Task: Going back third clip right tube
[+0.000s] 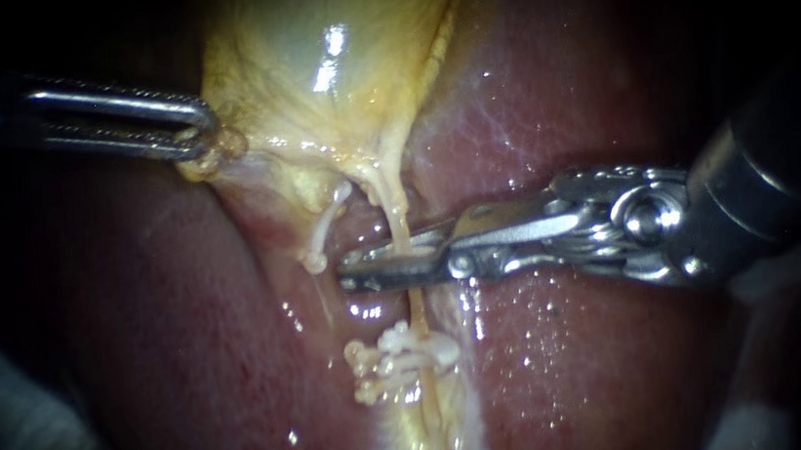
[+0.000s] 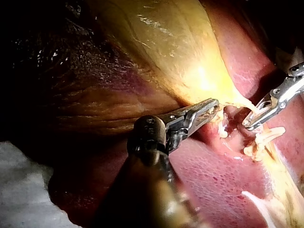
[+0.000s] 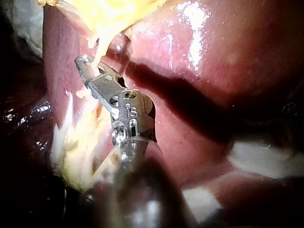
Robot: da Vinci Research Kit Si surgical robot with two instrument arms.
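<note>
Serving as the bed, the wet red liver [image 1: 581, 364]. Lying directly on it, the yellow gallbladder [image 1: 324, 46], narrowing into a pale tube [image 1: 400, 220] running along the groove, white clips [image 1: 403, 352] sitting on it. Showing past the liver's edge, white cloth [image 2: 28, 190].

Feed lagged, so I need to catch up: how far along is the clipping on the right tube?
Done: white clips already sit low on the right tube. In hand: the left instrument grips the gallbladder; the right instrument straddles the tube above them. Left: whether a new clip is seated is hidden; backing off is not yet done.
</note>
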